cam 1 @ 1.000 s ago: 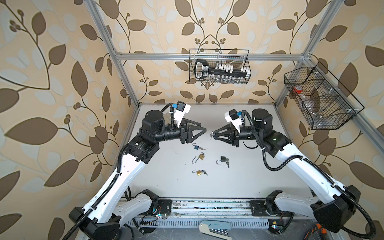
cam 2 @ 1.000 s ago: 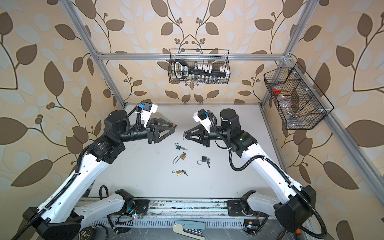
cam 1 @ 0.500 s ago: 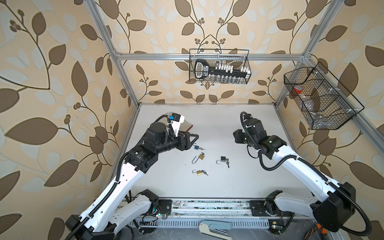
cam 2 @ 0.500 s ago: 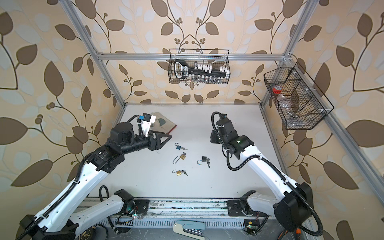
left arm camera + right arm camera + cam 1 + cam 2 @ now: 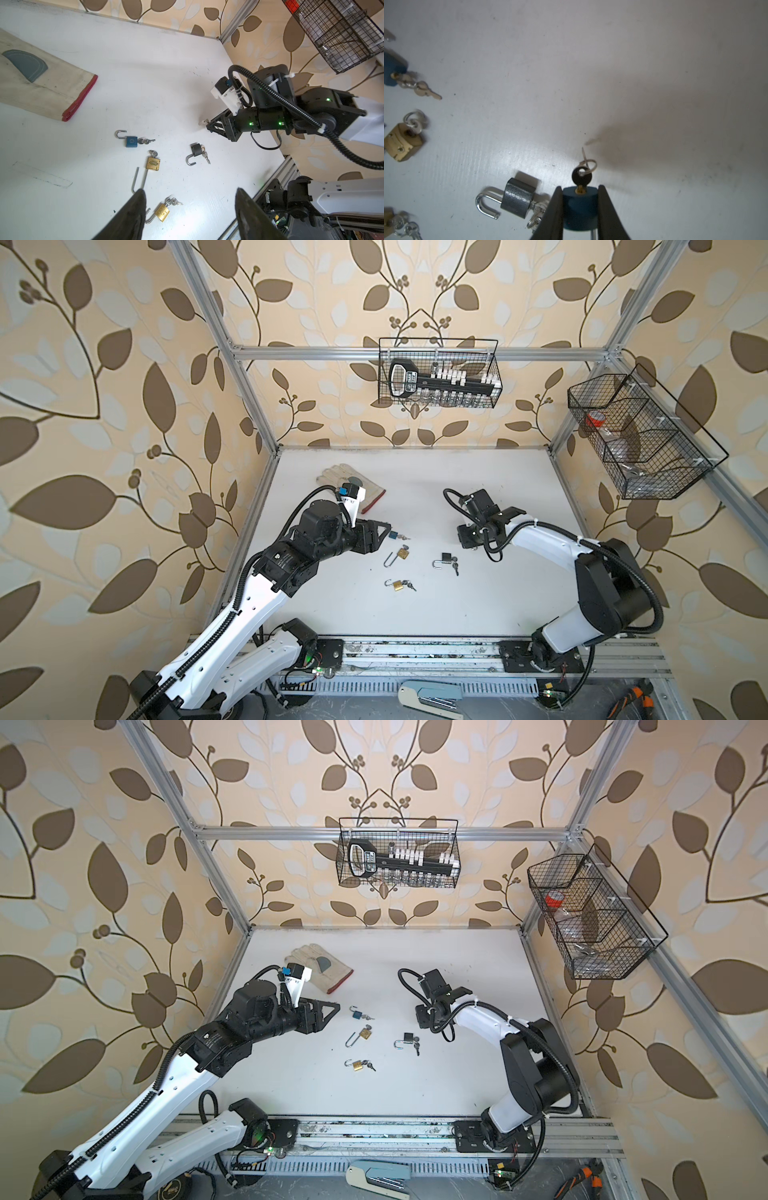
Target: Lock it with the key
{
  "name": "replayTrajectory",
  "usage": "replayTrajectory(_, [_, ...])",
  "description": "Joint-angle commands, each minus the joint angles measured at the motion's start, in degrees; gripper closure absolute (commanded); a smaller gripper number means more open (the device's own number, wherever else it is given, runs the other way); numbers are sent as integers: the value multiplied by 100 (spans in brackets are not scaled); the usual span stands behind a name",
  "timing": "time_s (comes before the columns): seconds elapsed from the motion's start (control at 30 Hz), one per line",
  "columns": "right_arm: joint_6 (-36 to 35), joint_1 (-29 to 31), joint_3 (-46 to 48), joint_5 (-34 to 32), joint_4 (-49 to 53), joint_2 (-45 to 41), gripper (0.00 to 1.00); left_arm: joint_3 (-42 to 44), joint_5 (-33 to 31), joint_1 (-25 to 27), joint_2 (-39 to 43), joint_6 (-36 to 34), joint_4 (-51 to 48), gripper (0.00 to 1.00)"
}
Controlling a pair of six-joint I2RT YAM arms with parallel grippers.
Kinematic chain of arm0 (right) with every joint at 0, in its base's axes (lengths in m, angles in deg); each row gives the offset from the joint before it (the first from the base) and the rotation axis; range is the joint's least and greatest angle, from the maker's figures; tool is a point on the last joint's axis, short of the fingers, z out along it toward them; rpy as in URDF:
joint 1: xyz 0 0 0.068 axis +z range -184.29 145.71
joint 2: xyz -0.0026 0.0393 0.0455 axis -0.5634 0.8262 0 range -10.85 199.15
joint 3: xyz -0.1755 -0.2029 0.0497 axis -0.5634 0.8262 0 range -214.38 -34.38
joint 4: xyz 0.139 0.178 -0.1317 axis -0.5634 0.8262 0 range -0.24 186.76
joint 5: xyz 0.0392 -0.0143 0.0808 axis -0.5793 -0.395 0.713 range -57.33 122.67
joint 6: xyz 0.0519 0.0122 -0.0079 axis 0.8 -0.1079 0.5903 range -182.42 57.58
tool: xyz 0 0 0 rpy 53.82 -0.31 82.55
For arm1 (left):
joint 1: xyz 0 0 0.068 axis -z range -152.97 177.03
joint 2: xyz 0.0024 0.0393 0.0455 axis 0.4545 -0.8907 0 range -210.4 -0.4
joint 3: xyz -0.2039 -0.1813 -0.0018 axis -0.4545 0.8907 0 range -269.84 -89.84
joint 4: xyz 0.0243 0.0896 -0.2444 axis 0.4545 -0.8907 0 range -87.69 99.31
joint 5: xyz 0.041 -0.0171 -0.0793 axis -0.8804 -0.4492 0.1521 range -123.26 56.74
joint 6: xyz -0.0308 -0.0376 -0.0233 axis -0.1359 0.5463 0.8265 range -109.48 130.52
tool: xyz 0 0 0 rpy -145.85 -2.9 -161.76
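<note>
Right gripper (image 5: 580, 187): fingers closed narrow on the flanks of the gripped blue padlock (image 5: 580, 207), keyhole face outward. A black-headed key (image 5: 581, 176) sits in the keyhole, with a wire ring through its head. The shackle is mostly hidden behind the fingers, so its condition cannot be told. This gripper hangs low over the white table (image 5: 478, 593), just beside the grey padlock (image 5: 518, 200). Left gripper (image 5: 190, 191): fingers spread wide, holding nothing, poised above the table near the loose locks. Lying on the table with shackles open and keys attached are the loose blue padlock (image 5: 131, 141), a long-shackle brass padlock (image 5: 153, 163), the grey padlock and a small brass padlock (image 5: 163, 212). A work glove (image 5: 370, 493) lies at the rear, behind the left arm.
</note>
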Motion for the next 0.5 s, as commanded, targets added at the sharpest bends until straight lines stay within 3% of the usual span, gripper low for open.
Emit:
replayTrajectory(0.0, [-789, 82, -505, 824, -114, 238, 100, 53, -459, 12, 268, 96, -180, 31])
replayTrajectory(0.13, [-1008, 292, -667, 904, -81, 461, 100, 117, -478, 11, 318, 168, -225, 31])
replayTrajectory(0.3, [-782, 186, -580, 63, 166, 713, 100, 149, -426, 7, 244, 192, -274, 31])
replayTrajectory(0.47, [-769, 38, -459, -131, 263, 803, 100, 123, -290, 14, 79, 193, -243, 31])
